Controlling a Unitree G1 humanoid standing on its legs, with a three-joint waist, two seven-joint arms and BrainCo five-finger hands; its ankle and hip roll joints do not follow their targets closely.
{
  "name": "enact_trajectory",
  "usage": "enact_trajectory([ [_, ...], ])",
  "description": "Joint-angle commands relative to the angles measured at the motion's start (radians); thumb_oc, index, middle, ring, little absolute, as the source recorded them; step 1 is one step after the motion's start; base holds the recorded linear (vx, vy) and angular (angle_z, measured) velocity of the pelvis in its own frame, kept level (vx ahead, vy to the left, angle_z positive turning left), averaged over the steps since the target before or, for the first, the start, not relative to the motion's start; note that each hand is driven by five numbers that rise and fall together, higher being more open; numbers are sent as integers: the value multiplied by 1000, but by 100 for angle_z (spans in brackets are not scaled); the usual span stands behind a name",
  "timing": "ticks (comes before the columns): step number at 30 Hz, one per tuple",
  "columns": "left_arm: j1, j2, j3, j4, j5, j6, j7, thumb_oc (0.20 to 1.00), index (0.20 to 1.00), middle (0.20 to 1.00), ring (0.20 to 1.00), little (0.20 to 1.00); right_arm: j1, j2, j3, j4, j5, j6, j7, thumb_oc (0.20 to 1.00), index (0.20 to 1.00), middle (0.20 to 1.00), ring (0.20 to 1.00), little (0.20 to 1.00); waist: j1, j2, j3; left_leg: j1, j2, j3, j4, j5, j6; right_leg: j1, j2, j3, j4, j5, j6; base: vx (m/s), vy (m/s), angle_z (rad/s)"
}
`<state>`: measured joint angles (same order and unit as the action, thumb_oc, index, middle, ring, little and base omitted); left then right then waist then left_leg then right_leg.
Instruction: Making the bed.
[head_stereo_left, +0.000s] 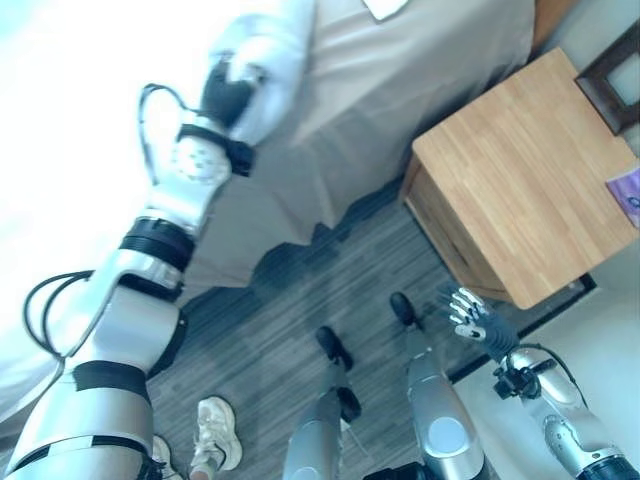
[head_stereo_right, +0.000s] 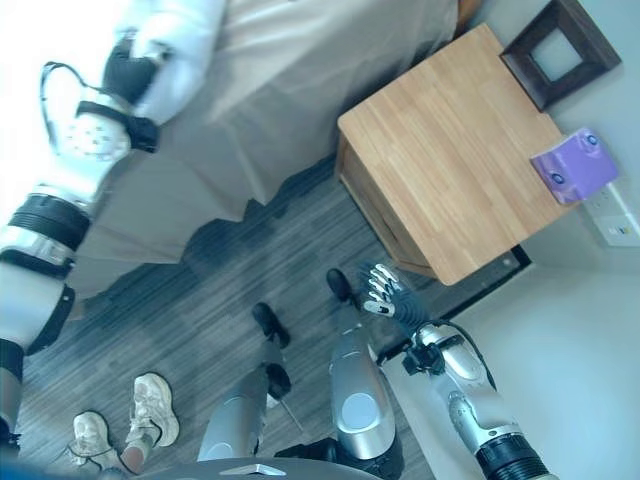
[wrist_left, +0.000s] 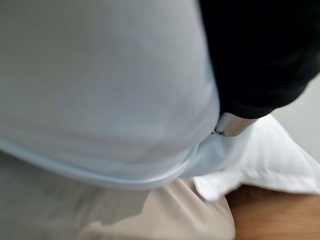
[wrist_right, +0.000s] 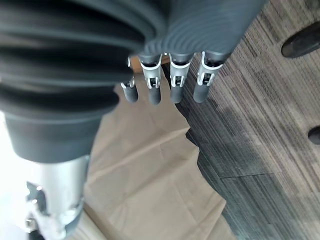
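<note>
Close to the lens in the lower right of the left eye view, the right hand (head_stereo_left: 478, 318) hangs over the grey striped carpet floor (head_stereo_left: 290, 300) with its fingers (wrist_right: 172, 80) straight and relaxed, holding nothing. At upper left the left hand (head_stereo_left: 228, 98) is buried in the pale white quilt (head_stereo_left: 80, 130) on the bed; its fingers are nearly closed in the cloth. Below the quilt a beige bed skirt (head_stereo_left: 400, 110) drapes to the floor. At upper right stands a light wooden bedside cabinet (head_stereo_right: 450, 150) carrying a small purple packet (head_stereo_right: 573, 165) and a dark picture frame (head_stereo_right: 560, 50). White sneakers (head_stereo_right: 150, 408) of a person show at lower left.
</note>
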<state>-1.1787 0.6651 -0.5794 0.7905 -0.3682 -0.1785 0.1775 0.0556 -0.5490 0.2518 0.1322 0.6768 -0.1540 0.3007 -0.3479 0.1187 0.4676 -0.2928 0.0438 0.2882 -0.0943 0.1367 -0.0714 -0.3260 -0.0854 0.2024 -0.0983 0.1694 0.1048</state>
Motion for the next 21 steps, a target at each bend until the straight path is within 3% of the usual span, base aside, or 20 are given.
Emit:
enact_trajectory([
  [1, -131, -136, 18, -74, 35, -125, -45, 200, 200, 200, 200, 200, 56, -18, -26, -40, -8, -40, -2, 1000, 1000, 1000, 1000, 1000, -60, 31, -51, 141, 50, 11, 7, -73, -49, -25, 42, 16, 15, -11, 39, 0, 0, 0],
  [3, -104, -148, -3, -104, 50, -120, -68, 200, 200, 200, 200, 200, 61, -21, -35, -41, -5, -39, -1, 1000, 1000, 1000, 1000, 1000, -65, 40, -54, 145, 48, 14, 7, -75, -48, -23, 41, 18, 15, -11, 40, 0, 0, 0],
  [4, -82, -151, -15, -119, 63, -117, -88, 304, 304, 304, 304, 304, 64, -21, -40, -41, -5, -38, 0, 1000, 1000, 1000, 1000, 1000, -69, 45, -55, 147, 47, 17, 7, -77, -47, -22, 40, 21, 14, -10, 40, 0, 0, 0],
  [5, -62, -153, -26, -135, 75, -111, -107, 730, 730, 730, 730, 730, 63, -23, -44, -37, -7, -37, 2, 1000, 1000, 1000, 1000, 1000, -71, 52, -56, 149, 45, 19, 7, -78, -46, -21, 40, 23, 14, -10, 41, 0, 0, 0],
  [6, -45, -152, -28, -157, 74, -109, -120, 1000, 1000, 1000, 1000, 1000, 65, -23, -48, -35, -11, -36, 3, 1000, 1000, 1000, 1000, 1000, -73, 56, -56, 151, 44, 22, 7, -78, -46, -20, 40, 23, 14, -10, 40, 0, 0, 0],
  [9, 38, -116, -80, -235, 65, -106, -222, 1000, 1000, 1000, 1000, 1000, 69, -31, -72, -22, -23, -36, 5, 1000, 1000, 1000, 1000, 1000, -78, 77, -57, 159, 40, 25, 7, -81, -45, -14, 37, 25, 13, -12, 41, 4, 14, -4],
  [16, 191, -61, -80, -442, 1, -131, -310, 1000, 1000, 1000, 1000, 1000, 76, -35, -99, -16, -25, -52, 4, 1000, 1000, 1000, 1000, 1000, -75, 108, -72, 170, 33, 12, 7, -83, -43, 7, 27, 16, 13, -21, 34, 2, 3, -7],
  [19, 231, -27, -66, -561, -87, -155, -351, 1000, 1000, 1000, 1000, 1000, 89, -27, -107, -16, -26, -58, 7, 1000, 1000, 1000, 1000, 1000, -63, 118, -94, 172, 29, -2, 7, -80, -42, 21, 23, 4, 12, -24, 30, -2, -28, 3],
  [21, 353, -25, 23, -700, -269, -171, -394, 1000, 1000, 1000, 1000, 1000, 106, -6, -128, -6, -4, -61, -1, 1000, 1000, 1000, 1000, 1000, -39, 119, -118, 184, 26, -19, 7, -81, -39, 43, 18, -10, 12, -33, 25, 8, -50, 7],
])
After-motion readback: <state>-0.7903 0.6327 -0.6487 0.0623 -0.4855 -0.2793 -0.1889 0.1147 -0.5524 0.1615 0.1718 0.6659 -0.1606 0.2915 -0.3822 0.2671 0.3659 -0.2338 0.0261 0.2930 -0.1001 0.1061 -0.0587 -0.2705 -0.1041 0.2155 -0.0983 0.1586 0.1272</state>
